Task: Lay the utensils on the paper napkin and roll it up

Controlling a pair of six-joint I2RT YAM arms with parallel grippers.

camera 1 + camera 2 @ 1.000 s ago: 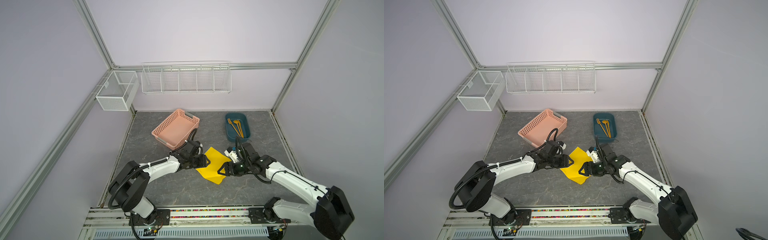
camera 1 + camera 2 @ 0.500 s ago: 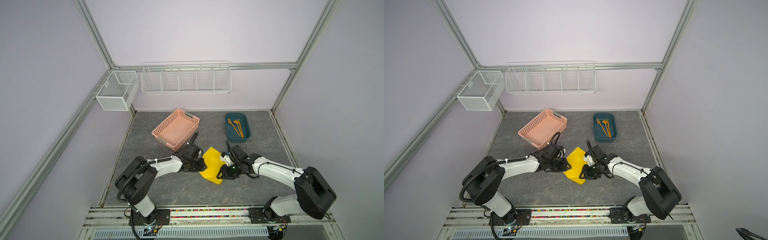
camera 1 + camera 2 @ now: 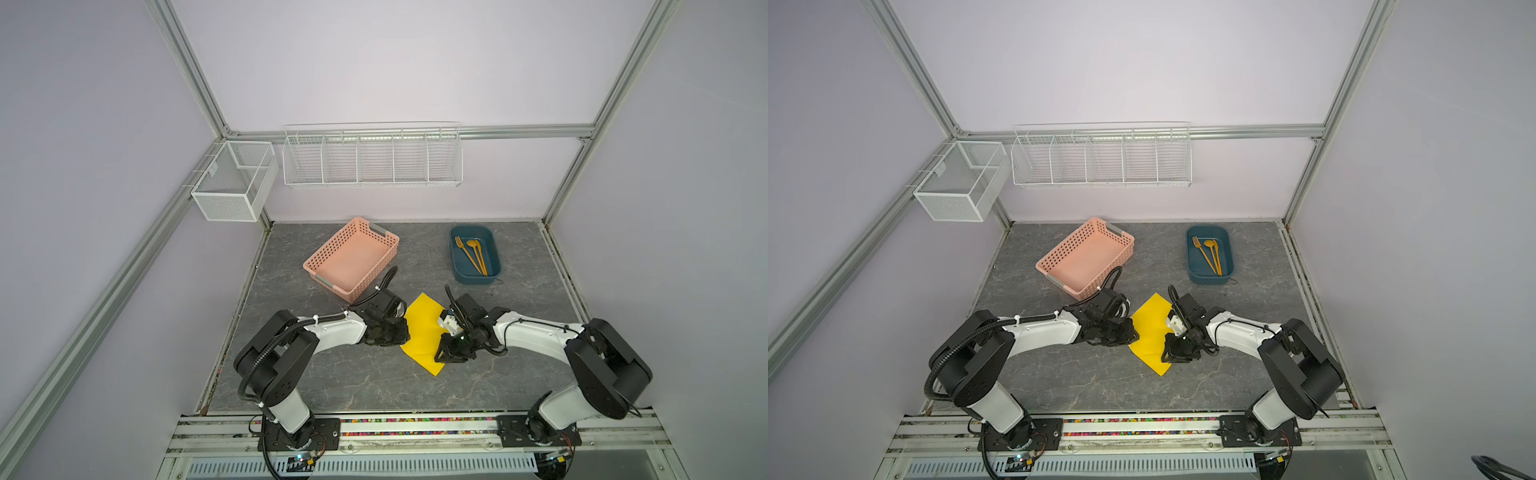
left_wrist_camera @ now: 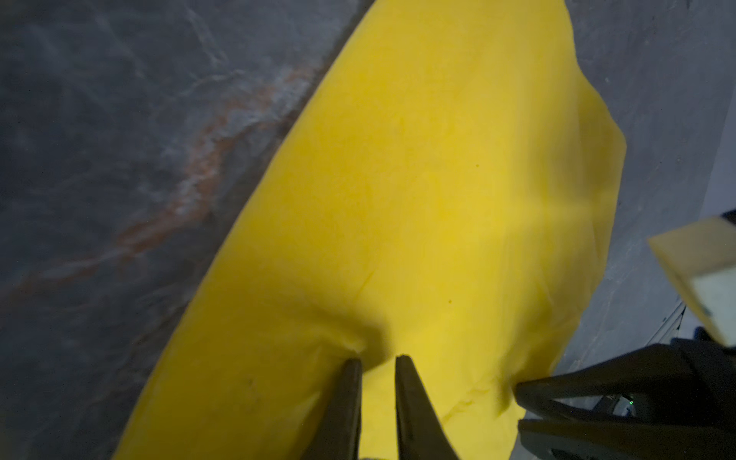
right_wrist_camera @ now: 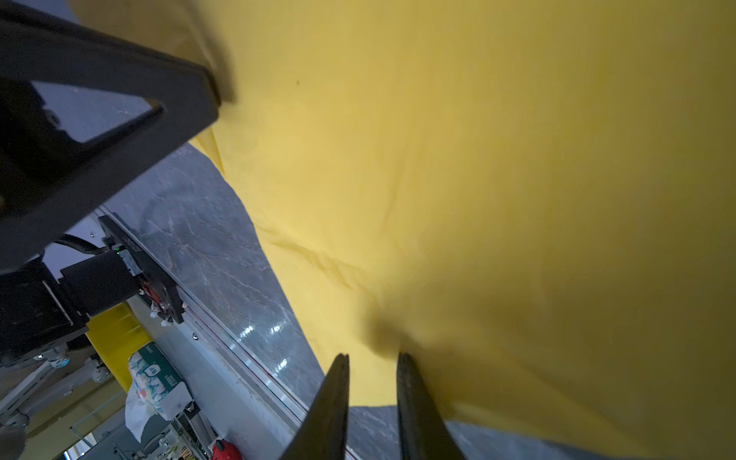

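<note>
One yellow paper napkin (image 3: 420, 332) lies on the counter (image 3: 353, 374), with the utensils (image 3: 471, 254) well apart in a blue tray (image 3: 456, 268). Both arms reach in low from opposite sides. The left fingers (image 4: 348, 390) and right fingers (image 5: 412, 390) stand narrowly apart, tips on puckered paper; whether they grip it, I cannot tell.

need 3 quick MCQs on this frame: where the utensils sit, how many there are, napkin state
1. Where are the utensils?
A) in the pink basket
B) on the napkin
C) in the blue tray

2. How many utensils are there?
A) two
B) three
C) five

3. The paper napkin is:
A) spread open on the table, no utensils on it
B) rolled up
C) hanging in the wire rack

Answers:
1 C, they lie inside the tray at the back right.
2 B, three gold pieces lie side by side.
3 A, the yellow sheet lies unrolled and bare of cutlery.
</note>
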